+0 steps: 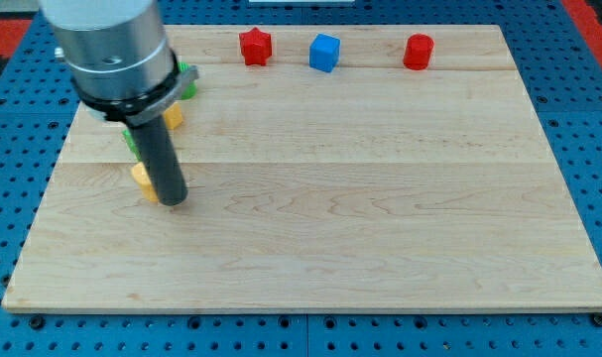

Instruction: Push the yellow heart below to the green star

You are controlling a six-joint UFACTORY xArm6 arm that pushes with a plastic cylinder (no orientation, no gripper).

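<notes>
My tip (174, 201) rests on the wooden board (380, 228) at the view's left — a bare rod gripping nothing — touching a yellow block (143, 179), shape hidden. Green pieces (188, 81) peek behind the arm; red star (255, 46), blue cube (324, 52), red block (418, 51) line the top.

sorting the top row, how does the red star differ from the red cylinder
The red star has pointed arms, while the red cylinder is round-sided with a flat top. The red star sits at the view's left of the blue cube; the red cylinder sits at its right. The red star is nearer my tip, the red cylinder farther. Both are red, lie near the board's top edge, and touch nothing.
</notes>
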